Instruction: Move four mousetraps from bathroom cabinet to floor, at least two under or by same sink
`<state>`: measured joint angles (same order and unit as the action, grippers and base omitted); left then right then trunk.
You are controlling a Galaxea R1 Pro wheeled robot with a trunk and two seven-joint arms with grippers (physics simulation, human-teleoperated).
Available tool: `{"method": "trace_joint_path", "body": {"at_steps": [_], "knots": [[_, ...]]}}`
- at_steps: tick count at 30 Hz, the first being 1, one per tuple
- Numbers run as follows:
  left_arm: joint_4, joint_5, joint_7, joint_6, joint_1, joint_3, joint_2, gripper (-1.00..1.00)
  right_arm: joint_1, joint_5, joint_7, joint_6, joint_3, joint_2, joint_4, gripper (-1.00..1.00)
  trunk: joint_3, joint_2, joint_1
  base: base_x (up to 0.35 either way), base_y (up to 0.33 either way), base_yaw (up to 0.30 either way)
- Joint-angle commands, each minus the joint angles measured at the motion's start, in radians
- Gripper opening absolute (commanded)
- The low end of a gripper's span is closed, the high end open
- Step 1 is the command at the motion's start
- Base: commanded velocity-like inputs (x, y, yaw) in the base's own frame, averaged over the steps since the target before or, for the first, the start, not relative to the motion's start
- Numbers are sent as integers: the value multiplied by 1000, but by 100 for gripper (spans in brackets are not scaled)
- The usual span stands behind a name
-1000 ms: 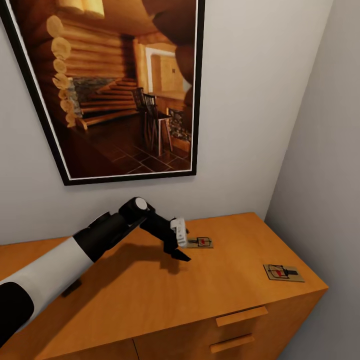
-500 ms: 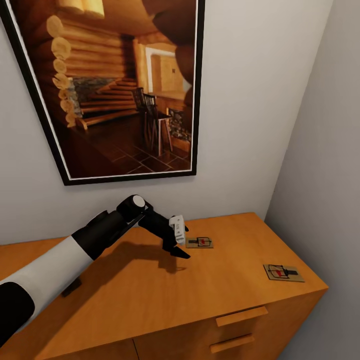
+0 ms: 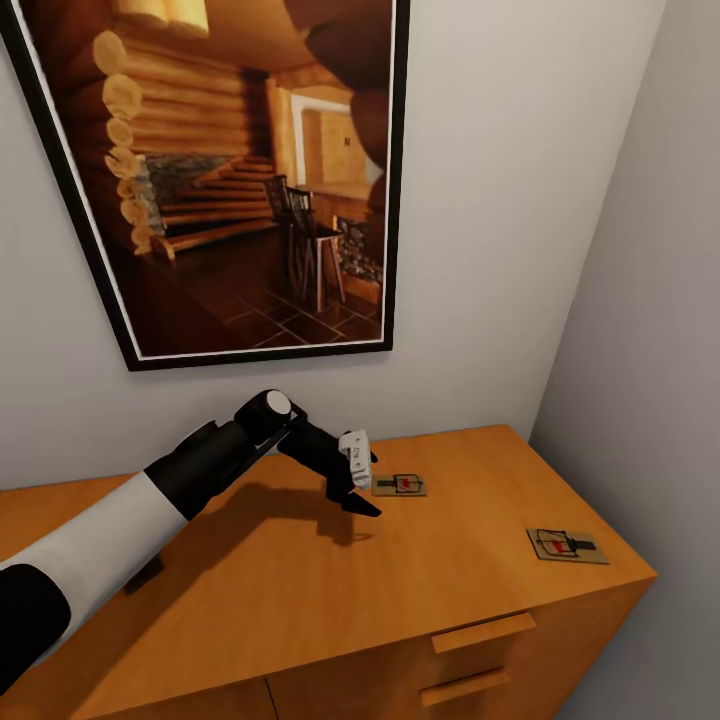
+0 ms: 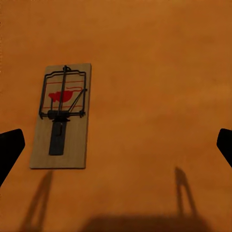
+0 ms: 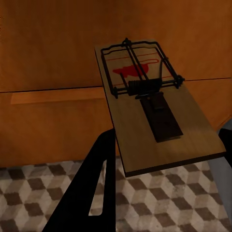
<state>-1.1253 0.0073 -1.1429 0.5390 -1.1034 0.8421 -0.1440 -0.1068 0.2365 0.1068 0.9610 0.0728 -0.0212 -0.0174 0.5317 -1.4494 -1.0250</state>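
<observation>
left gripper (image 3: 352, 497) raised slightly since a second ago, now steady, jaws spread, empty; mousetrap (image 3: 400, 485) just beside its fingertips on cabinet (image 3: 480, 600). right gripper (image 5: 159, 169) clamping another mousetrap (image 5: 150, 111). pickup pending.

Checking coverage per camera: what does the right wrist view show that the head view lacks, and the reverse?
Right wrist view: a mousetrap held in the right hand, above the cube-patterned bathroom floor, facing a drawer handle.
Head view: the left hand open beside a near-wall mousetrap, another mousetrap by the cabinet's right edge, and a framed picture.
Both: the orange-tan cabinet.
</observation>
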Motion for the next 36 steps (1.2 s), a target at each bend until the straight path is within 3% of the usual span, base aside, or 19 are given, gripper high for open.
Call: {"method": "trace_joint_path", "body": {"at_steps": [1, 14, 17, 28, 36], "knots": [[-1, 1, -2, 9, -1, 1, 0, 100, -1, 9, 4, 2, 7, 0, 0, -100, 1, -1, 0, 0, 0, 0], [13, 0, -1, 9, -1, 2, 14, 100, -1, 9, 4, 2, 8, 1, 2, -100, 1, -1, 0, 72, 0, 0], [13, -1, -1, 9, -1, 2, 15, 100, -1, 9, 4, -27, 7, 2, 4, -100, 1, -1, 0, 16, 0, 0], [14, -1, 5, 9, -1, 3, 15, 100, 20, 9, -5, -378, 8, 5, 6, -100, 1, -1, 0, 2, 0, 0], [14, -1, 6, 9, -1, 3, 15, 100, 27, 8, -22, -537, 9, 0, 1, -100, 1, -1, 0, 0, 0, 0]]}}
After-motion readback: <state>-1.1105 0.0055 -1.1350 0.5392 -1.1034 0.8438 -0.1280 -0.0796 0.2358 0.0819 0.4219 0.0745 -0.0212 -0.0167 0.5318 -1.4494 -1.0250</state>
